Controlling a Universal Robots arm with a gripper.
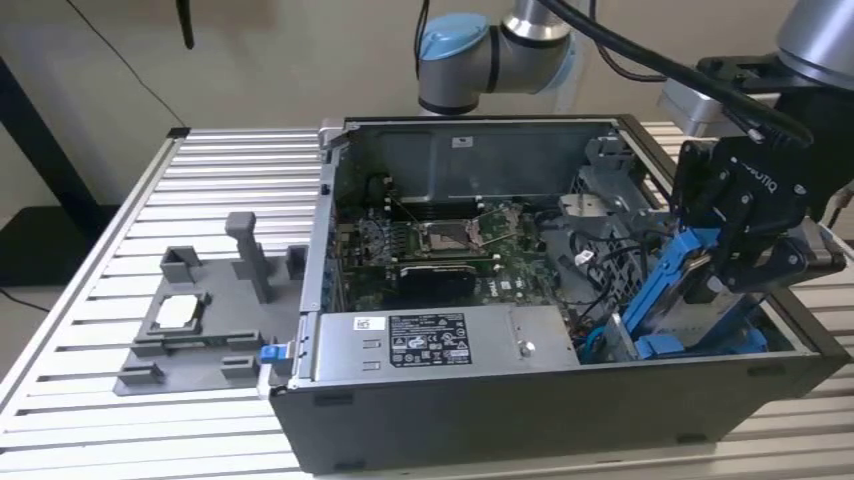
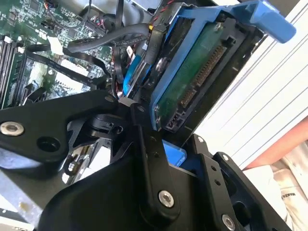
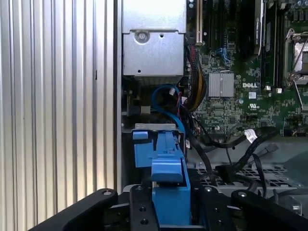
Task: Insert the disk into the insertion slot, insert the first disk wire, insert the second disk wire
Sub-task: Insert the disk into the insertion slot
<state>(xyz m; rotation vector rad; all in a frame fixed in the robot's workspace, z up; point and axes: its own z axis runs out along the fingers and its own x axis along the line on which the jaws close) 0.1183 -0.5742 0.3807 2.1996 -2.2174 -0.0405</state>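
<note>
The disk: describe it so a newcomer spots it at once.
Find the open dark-grey PC case. At its end on the exterior view's right, the disk stands tilted on edge in the jaws of the gripper. Its bright blue carrier frame sets it apart from the silver power-supply box.

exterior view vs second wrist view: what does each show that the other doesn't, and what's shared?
Exterior view: the grey fixture tray beside the case, the power-supply box, the arm's blue joint. Second wrist view: the green circuit board and connector pins of the disk. Both: the disk in its blue carrier, held by the end effector, and the motherboard.
</note>
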